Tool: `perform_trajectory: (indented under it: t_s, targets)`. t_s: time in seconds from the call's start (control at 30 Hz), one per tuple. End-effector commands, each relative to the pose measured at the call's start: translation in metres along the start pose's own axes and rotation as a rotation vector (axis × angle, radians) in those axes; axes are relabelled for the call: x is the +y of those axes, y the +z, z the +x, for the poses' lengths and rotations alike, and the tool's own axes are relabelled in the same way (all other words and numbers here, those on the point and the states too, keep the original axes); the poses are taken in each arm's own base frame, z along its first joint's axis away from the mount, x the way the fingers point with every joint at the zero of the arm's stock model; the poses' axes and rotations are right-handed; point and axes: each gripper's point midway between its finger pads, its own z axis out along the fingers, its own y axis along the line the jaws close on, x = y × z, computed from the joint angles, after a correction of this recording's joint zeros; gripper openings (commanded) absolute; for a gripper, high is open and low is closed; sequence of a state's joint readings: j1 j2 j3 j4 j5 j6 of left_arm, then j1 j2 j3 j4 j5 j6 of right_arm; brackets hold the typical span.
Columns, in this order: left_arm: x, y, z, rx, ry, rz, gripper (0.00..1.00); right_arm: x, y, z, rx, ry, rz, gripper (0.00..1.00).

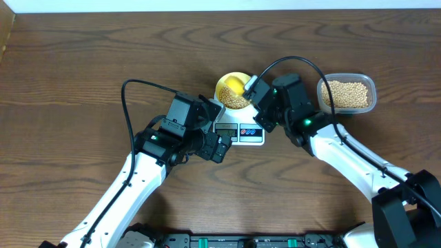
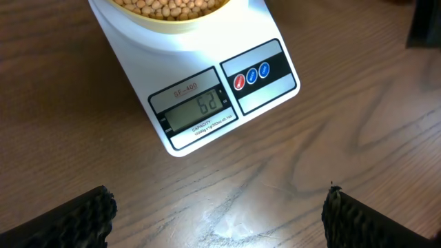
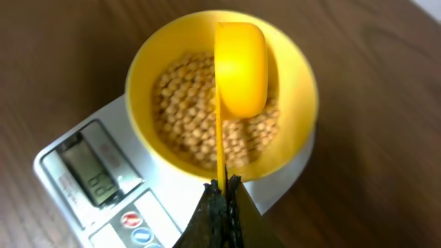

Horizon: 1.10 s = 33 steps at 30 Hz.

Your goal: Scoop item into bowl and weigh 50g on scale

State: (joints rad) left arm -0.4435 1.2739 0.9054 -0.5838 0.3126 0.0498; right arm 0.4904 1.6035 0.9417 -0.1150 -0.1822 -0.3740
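The right fingers are clenched tight on the thin handle of a yellow scoop, pinching it at its near end. The handle runs straight away from them and shows edge-on as a narrow line. The scoop's head hangs over the far half of the bowl, just above the beans; whether it touches them cannot be told.

Over on the left, the left fingers are spread wide and released, with nothing between them but bare desk. They hover near the scale, on its near side, and touch nothing.

The pale yellow bowl sits on the scale's round platform, filled well up with tan beans.

Now the views differ. The left wrist camera gives the display head-on, with two digits that look like 62, and the red and blue buttons just to its right. It catches only the bowl's near rim. The right wrist camera looks down into the bowl and onto the scoop, but its display is too blurred to read. Only the overhead view takes in the clear tub of beans, well to the right of the scale, with the right arm reaching in beside it.

From overhead, the scale's long axis runs far to near: the bowl sits at the far end, and the display panel points toward the near edge of the desk.
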Motion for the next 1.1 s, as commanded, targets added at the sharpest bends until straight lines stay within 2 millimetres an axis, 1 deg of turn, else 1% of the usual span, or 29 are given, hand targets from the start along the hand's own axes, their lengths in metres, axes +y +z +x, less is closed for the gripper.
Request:
perform_trajectory:
  t_s: [0.0, 0.13, 0.23, 0.4, 0.53, 0.6, 0.73, 1.07]
  targets:
    - [-0.002, -0.001, -0.004, -0.005, 0.012, 0.009, 0.98, 0.007, 0.001, 0.002, 0.022, -0.018, -0.007, 0.01]
    - [-0.002, -0.001, -0.004, -0.005, 0.012, 0.009, 0.98, 0.01, 0.002, 0.001, 0.02, -0.023, -0.012, 0.01]
    - [-0.002, -0.001, -0.004, -0.005, 0.011, 0.009, 0.98, 0.012, 0.002, 0.001, 0.02, 0.009, -0.025, 0.01]
    - [-0.002, -0.001, -0.004, -0.005, 0.012, 0.009, 0.98, 0.023, 0.001, -0.003, -0.002, 0.06, -0.09, 0.01]
    - [-0.002, -0.001, -0.004, -0.005, 0.012, 0.009, 0.98, 0.023, 0.001, -0.002, 0.004, 0.14, -0.094, 0.01]
    - [-0.002, -0.001, -0.004, -0.005, 0.012, 0.009, 0.98, 0.022, 0.001, -0.001, 0.007, 0.146, -0.091, 0.01]
    - [-0.002, -0.001, -0.004, -0.005, 0.012, 0.009, 0.98, 0.014, 0.0, 0.001, 0.006, 0.167, -0.077, 0.01]
    - [-0.002, -0.001, -0.004, -0.005, 0.012, 0.009, 0.98, -0.017, -0.005, 0.012, 0.014, 0.22, -0.023, 0.01]
